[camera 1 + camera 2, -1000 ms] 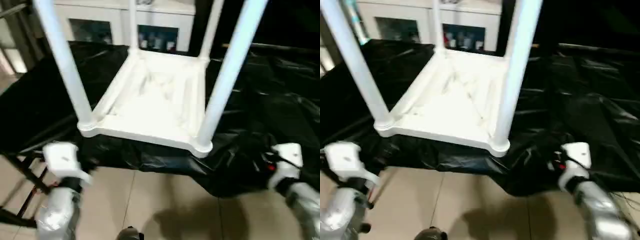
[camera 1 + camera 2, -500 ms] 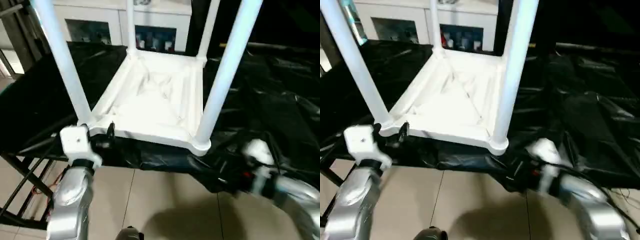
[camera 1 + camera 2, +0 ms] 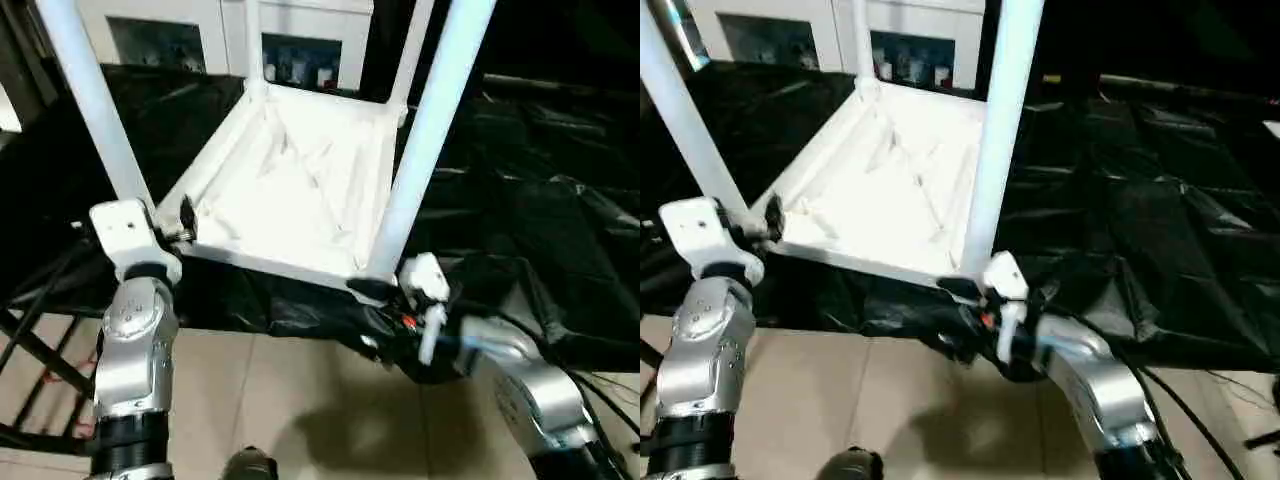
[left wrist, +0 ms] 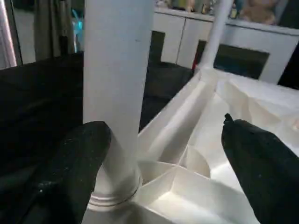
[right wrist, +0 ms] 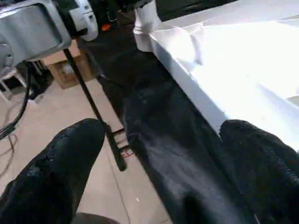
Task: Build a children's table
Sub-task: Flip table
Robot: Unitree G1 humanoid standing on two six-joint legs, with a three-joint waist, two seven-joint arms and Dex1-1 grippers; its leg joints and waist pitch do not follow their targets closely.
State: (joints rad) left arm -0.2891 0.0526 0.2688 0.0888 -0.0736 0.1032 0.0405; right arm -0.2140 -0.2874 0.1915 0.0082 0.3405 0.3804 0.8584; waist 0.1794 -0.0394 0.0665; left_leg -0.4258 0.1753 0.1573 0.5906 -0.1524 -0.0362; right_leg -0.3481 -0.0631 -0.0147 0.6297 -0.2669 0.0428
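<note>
The children's table lies upside down on the black-draped work table, its ribbed tabletop [image 3: 290,190] facing up. Its white legs stand in the corner sockets, the near-left leg [image 3: 95,110] and the near-right leg [image 3: 425,140] closest to me. My left gripper [image 4: 163,135] is open at the near-left corner, with the leg's base [image 4: 114,172] between its spread fingers and close to one of them. My right gripper [image 5: 161,133] is open just below the tabletop's front edge [image 5: 201,88], under the near-right corner [image 3: 375,285]. Neither holds anything.
The black cloth [image 3: 540,200] hangs over the work table's front edge, above a beige tiled floor [image 3: 300,400]. Black frame bars [image 3: 30,340] stand at the left. A white cabinet [image 3: 200,30] with glass doors is behind, and a cardboard box [image 5: 70,70] sits on the floor.
Both arms moved in to the table's near corners. The left gripper reached the near-left leg's base. The right gripper swung left to the near-right corner.
</note>
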